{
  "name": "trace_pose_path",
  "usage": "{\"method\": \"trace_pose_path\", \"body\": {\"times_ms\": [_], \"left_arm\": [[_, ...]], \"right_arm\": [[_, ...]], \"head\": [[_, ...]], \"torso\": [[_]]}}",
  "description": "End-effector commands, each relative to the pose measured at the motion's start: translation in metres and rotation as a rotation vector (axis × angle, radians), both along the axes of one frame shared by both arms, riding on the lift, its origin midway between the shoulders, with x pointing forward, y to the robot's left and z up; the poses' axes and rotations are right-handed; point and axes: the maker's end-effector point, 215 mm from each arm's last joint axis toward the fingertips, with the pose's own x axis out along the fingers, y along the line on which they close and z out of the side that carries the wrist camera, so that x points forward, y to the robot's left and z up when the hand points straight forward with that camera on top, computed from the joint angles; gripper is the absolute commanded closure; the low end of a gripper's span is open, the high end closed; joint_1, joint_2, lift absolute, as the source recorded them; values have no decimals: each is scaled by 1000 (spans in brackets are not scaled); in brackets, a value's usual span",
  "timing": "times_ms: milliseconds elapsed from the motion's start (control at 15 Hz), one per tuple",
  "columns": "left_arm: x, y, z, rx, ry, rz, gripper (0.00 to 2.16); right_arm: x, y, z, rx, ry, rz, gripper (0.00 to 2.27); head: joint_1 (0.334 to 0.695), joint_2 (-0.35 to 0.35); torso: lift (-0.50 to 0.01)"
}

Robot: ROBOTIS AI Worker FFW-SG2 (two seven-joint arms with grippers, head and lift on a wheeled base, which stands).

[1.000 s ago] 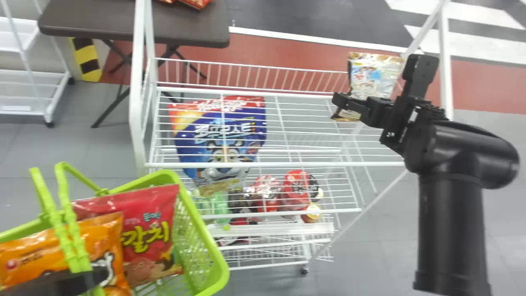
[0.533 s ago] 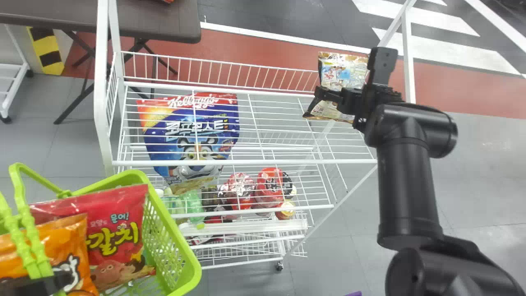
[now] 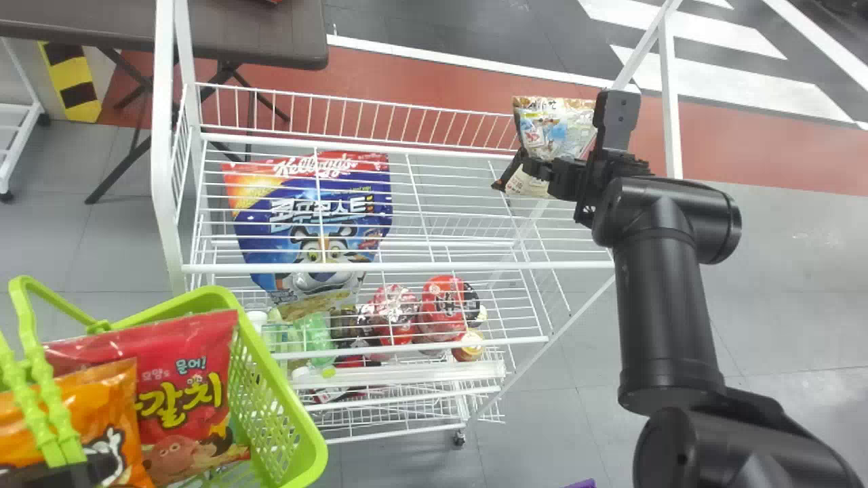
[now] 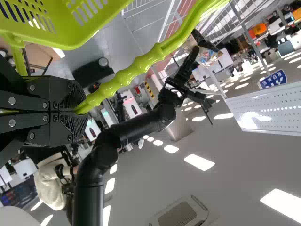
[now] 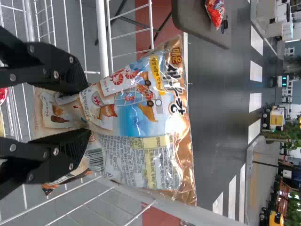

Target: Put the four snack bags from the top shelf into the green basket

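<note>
Snack bag (image 5: 146, 113) pinched in the tool (image 5: 87, 113), white wire shelf (image 5: 101, 37) beside, dark tabletop (image 5: 195, 21) beyond

White wire rack (image 3: 161, 135) | beneath top shelf (image 3: 407, 267): blue bag (image 3: 312, 215), red packages (image 3: 442, 308), green item (image 3: 316, 339)

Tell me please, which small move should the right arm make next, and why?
Probably a small lift, before any swing leftward. The right gripper pinches the snack bag by the shelf's right end, while the green basket hangs at the left front. The white front rail lies between them, so a low path could catch the bag.
</note>
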Motion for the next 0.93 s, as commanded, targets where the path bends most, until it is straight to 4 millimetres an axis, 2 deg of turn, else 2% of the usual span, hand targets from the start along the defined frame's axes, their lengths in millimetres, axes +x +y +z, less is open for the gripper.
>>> {"method": "trace_pose_path", "body": {"times_ms": [0,133,200,333,467,600,667,867], "left_arm": [[-1,-1,3,-11,-6,-6,2148],[-3,-1,3,-10,-2,-4,2148],[-3,0,3,-10,-3,-2,2148],[-2,2,3,-10,-3,3,2148],[-2,1,4,-12,-5,4,2148],[0,1,5,-13,-11,4,2148],[0,0,6,-13,-14,3,2148],[1,-1,7,-14,-16,0,2148]], "right_arm": [[-8,-2,9,24,-30,-9,2253],[-21,2,19,81,-54,-11,2253],[-32,8,31,118,-80,-1,2253],[-60,41,60,194,-115,61,2253],[-101,97,92,292,-127,175,2253],[-148,159,111,395,-87,318,2253],[-176,197,108,435,-19,404,2250],[-250,293,102,511,141,634,2250]], "head": [[695,-335],[695,-342],[695,-344],[695,-341],[695,-324],[695,-289],[695,-264],[695,-122]], "torso": [[-3],[-3],[-3],[-3],[-3],[-3],[-3],[-3]]}}
